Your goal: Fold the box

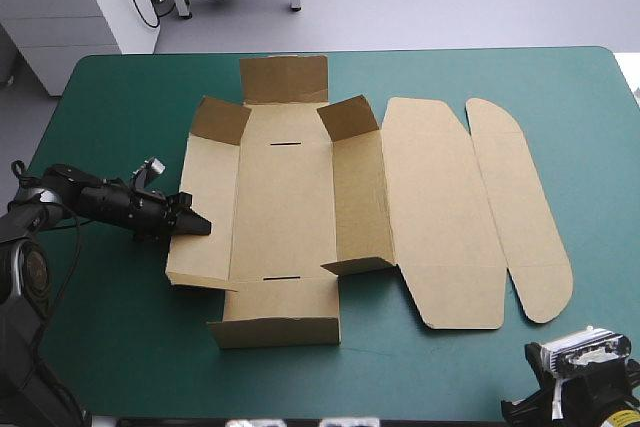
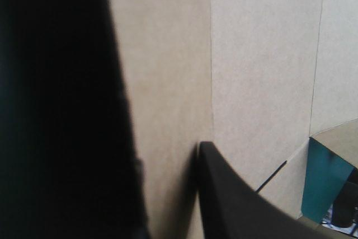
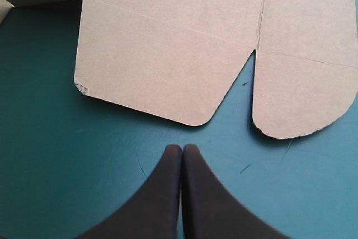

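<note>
The brown box [image 1: 285, 207] lies open in the middle of the table, its far wall [image 1: 285, 78] and right wall [image 1: 360, 197] standing up. The lid [image 1: 440, 207] and its rounded tuck flap [image 1: 520, 207] lie flat to the right. My left gripper [image 1: 196, 225] is at the outer edge of the left wall [image 1: 205, 212], low over the table. In the left wrist view brown board [image 2: 263, 71] fills the picture and runs between my left gripper's [image 2: 162, 155] black fingers. My right gripper [image 3: 182, 149] is shut with nothing in it, over bare cover just short of the lid's near corner [image 3: 168, 65].
The teal-green cover [image 1: 110, 327] is bare around the box. The near wall [image 1: 280, 319] lies toward the table's front edge. The right arm sits at the front right corner. White furniture stands beyond the far left edge.
</note>
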